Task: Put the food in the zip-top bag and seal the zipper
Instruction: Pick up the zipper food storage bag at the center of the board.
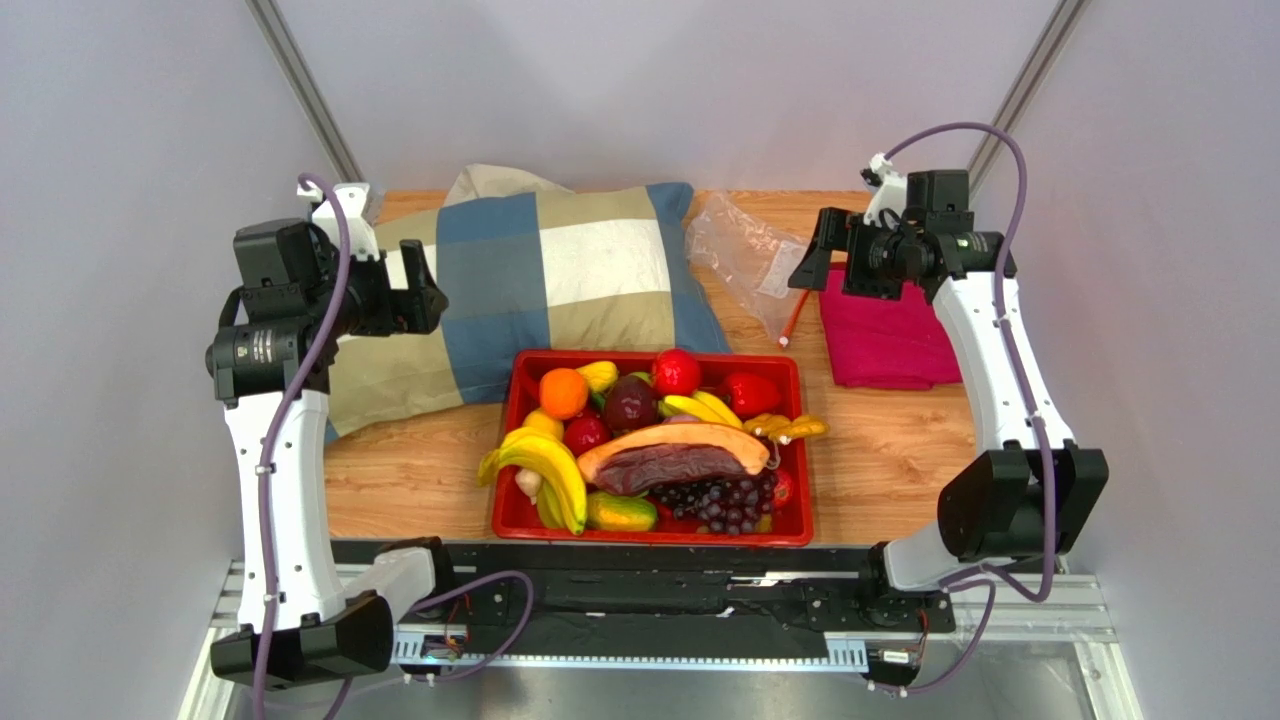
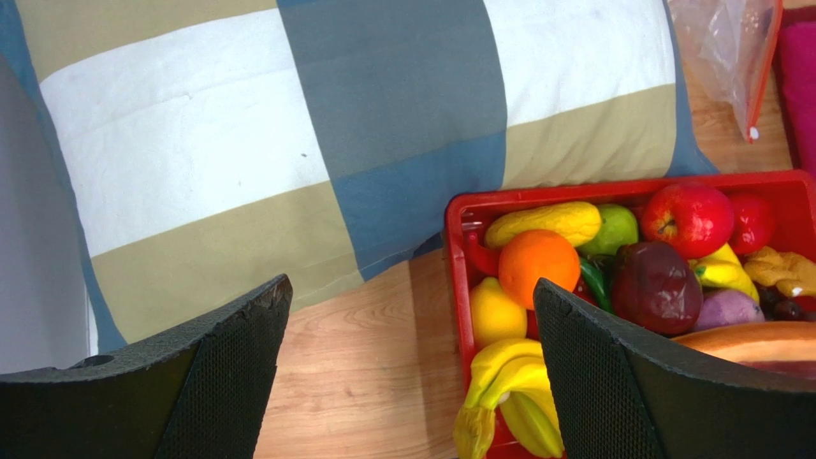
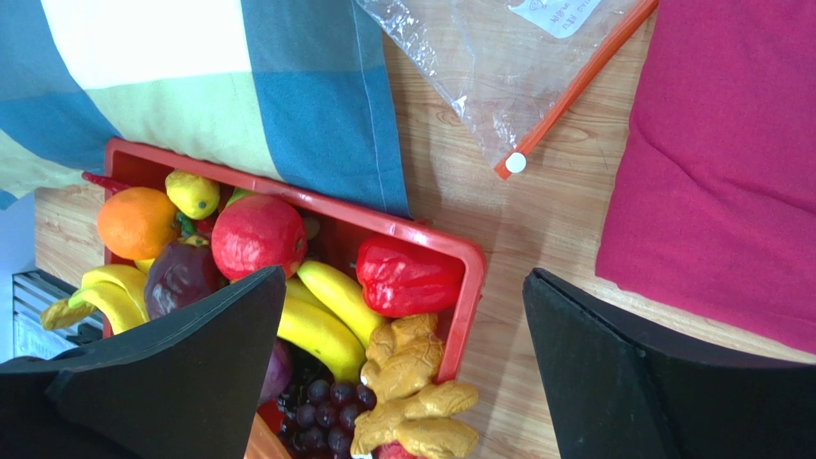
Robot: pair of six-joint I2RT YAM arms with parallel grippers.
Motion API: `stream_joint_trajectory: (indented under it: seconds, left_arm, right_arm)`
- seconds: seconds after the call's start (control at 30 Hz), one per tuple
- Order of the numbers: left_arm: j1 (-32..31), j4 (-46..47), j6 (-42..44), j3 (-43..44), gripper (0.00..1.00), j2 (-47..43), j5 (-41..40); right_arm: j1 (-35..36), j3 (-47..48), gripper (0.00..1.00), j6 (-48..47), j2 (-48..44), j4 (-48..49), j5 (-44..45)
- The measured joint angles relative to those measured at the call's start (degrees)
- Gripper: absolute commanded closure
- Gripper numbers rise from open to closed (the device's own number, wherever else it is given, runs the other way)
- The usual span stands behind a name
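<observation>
Both tools stand spread wide, gripping nothing: your left tool (image 1: 425, 288) hangs above the pillow, your right tool (image 1: 812, 252) above the bag's edge. Grey walls close in on the worktop (image 1: 406, 473) left and right. The checked pillow (image 1: 526, 285) fills the back left. The red tray (image 1: 661, 534) sits front centre, with bare wood on either side. A magenta cloth (image 1: 894, 338) lies back right. The zip-top bag (image 1: 744, 248) lies flat between pillow and cloth, its zipper (image 3: 575, 86) just beside the cloth. Your food sits in the tray: the long slice (image 1: 669, 455) and the onion-like ball (image 2: 726, 308).
</observation>
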Motion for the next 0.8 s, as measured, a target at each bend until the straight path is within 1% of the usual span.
stream_joint_trajectory:
  seconds: [0.23, 0.33, 0.47, 0.57, 0.63, 0.8]
  left_arm:
    - [0.0, 6.84, -2.8, -4.39, 0.01, -4.39, -0.87]
    - [0.0, 8.24, -2.89, -4.76, 0.01, -5.38, -0.72]
    - [0.0, 8.66, -2.86, -4.59, 0.01, -4.46, -0.66]
    - [0.0, 8.68, -2.86, -4.42, 0.01, -2.97, -0.61]
    - [0.0, 8.68, -2.86, -4.39, 0.01, -2.27, -0.39]
    - [0.0, 8.81, -3.02, -4.15, 0.01, -1.01, 1.05]
  right_arm:
    - [0.0, -0.26, 0.0, 3.87, 6.1, 3.58, 0.02]
    - [0.0, -0.33, 0.0, 5.95, 9.27, 5.22, 0.02]
    - [0.0, -0.5, 0.0, 7.98, 12.9, 8.11, 0.13]
    - [-0.04, -0.5, 0.02, 9.49, 15.67, 10.47, 0.31]
    - [-0.09, -0.48, 0.05, 10.51, 17.86, 11.8, 0.55]
    - [-1.77, -0.48, 0.1, 13.29, 24.15, 14.08, 0.52]
